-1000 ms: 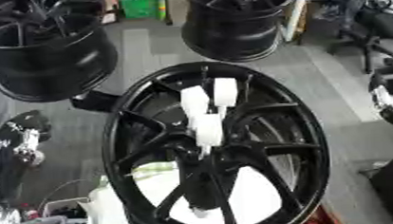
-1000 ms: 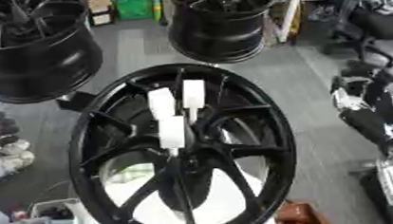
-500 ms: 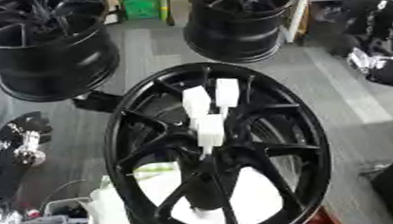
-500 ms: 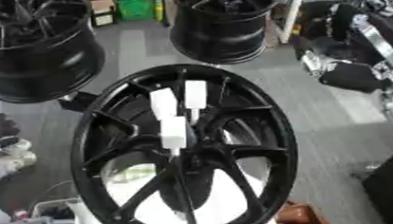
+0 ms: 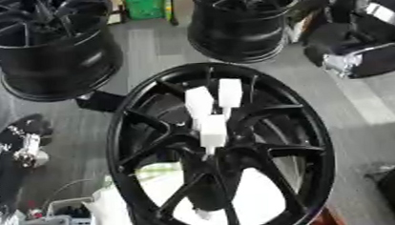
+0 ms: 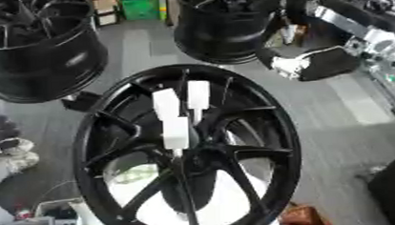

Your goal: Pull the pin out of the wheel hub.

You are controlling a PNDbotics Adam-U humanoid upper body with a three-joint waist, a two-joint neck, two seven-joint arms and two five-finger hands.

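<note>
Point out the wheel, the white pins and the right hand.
wheel (image 5: 319, 142), left eye view, on its right rim.
white pins (image 5: 211, 128), left eye view, on the lowest pin's head.
right hand (image 6: 303, 64), right eye view, on its palm.

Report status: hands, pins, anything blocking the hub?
Right hand upper right, clear of the wheel, fingers unclear. Left hand idle at left edge. Three white pins seated at hub. Nothing blocking.

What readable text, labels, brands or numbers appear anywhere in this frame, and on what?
None can be read.
White pins in the wheel hub: plain white, no marking visible.
Green box at the far edge: any print is too blurred to read.
Right hand: no legible marking.
</note>
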